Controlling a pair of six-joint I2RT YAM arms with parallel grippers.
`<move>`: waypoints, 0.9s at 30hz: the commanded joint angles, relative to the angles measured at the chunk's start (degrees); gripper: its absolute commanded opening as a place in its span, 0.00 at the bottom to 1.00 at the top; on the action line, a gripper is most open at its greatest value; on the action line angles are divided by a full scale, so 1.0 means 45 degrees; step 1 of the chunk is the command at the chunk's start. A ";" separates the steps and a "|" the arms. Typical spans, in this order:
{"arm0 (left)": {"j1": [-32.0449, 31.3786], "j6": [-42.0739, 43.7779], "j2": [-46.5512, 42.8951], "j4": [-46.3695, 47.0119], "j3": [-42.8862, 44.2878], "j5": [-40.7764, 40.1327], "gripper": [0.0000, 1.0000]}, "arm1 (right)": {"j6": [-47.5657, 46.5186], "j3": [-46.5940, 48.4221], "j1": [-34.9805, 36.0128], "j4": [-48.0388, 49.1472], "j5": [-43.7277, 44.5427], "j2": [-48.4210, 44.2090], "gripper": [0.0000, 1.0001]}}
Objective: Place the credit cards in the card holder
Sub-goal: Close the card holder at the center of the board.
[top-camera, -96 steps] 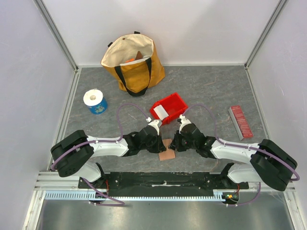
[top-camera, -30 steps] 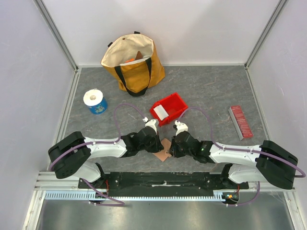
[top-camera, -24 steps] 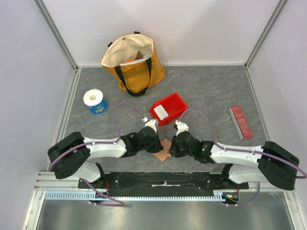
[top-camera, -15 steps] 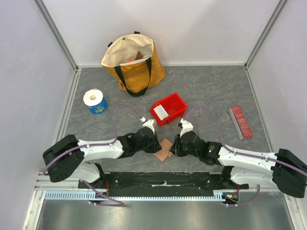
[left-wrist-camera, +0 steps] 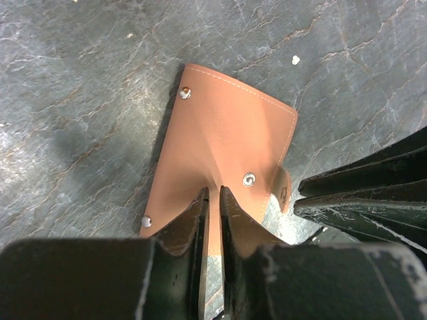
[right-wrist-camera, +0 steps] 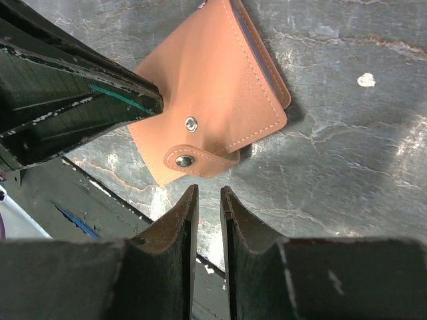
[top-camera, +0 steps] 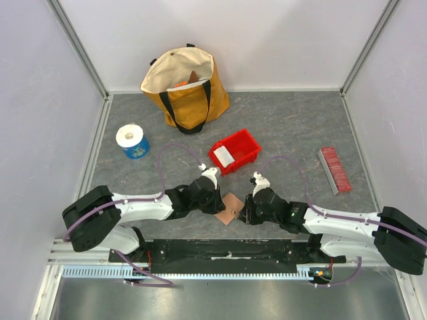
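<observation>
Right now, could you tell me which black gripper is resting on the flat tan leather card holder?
The left gripper: its fingers rest on the face of the tan leather card holder, while the right gripper hangs empty beside the snap tab.

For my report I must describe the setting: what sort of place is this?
Probably a robot test cell: plain white walls on aluminium posts enclose a grey table holding a tote bag and a card holder.

Left pincer (left-wrist-camera: pixel 212 200) sits pinched, right pincer (right-wrist-camera: pixel 205 197) slightly open (low).
</observation>
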 commanded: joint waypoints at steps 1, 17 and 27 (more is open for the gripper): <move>-0.0041 0.0371 0.0423 0.0404 0.0005 0.0357 0.16 | 0.0130 0.0426 0.0064 0.0884 -0.0115 0.0289 0.26; -0.0041 -0.0040 0.0502 0.0619 -0.0230 0.0318 0.15 | -0.0691 0.1617 0.0083 0.0631 0.0667 0.1363 0.26; -0.0041 -0.0040 0.0482 0.0619 -0.0269 0.0317 0.15 | -0.0906 0.1852 0.0083 0.0845 0.0647 0.2184 0.26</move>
